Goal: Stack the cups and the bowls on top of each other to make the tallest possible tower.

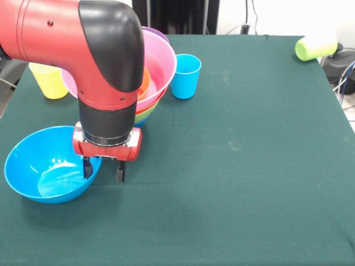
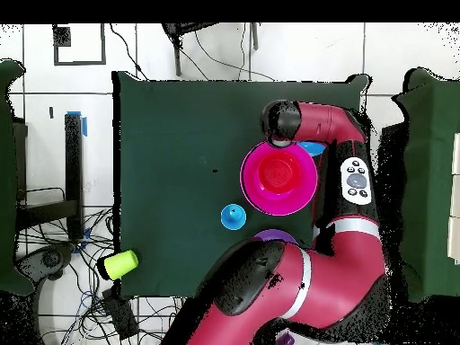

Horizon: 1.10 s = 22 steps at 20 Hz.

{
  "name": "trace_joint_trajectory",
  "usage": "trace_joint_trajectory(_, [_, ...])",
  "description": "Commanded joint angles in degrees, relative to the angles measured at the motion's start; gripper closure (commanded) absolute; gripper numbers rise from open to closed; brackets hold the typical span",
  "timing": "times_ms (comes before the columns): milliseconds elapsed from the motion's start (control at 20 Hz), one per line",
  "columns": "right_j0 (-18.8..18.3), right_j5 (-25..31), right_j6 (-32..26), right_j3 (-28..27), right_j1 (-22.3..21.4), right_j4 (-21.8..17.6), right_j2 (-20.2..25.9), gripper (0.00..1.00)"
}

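Gripper (image 1: 104, 170) sits at the lower left of the front view, fingers parted and straddling the right rim of the light blue bowl (image 1: 47, 164), one finger inside and one outside, not clenched. Behind the arm, upper left, the tower (image 1: 158, 83) shows a large pink bowl (image 1: 162, 66) on top of nested orange-red and lime green ones. Yellow cup (image 1: 49, 80) stands left of it, light blue cup (image 1: 184, 76) just right. Lime green cup (image 1: 315, 47) lies tipped at the upper right corner of the table (image 1: 249, 166)
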Motion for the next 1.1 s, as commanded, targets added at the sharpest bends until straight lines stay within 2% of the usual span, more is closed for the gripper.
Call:
trace_joint_trajectory(50, [1.34,-2.65,0.46,2.57,0.31,-1.23,1.27,0.00])
trace_joint_trajectory(250, [1.07,-3.97,0.76,4.54,-0.62,-1.45,0.86,0.00])
trace_joint_trajectory(700, [1.06,-3.28,-0.99,2.12,0.63,-1.51,1.52,0.00])
trace_joint_trajectory(750, [0.75,-3.04,-1.50,2.34,0.64,-1.21,1.93,1.00])
trace_joint_trajectory(1100, [1.41,-0.33,-0.58,0.13,1.28,-0.95,1.19,1.00])
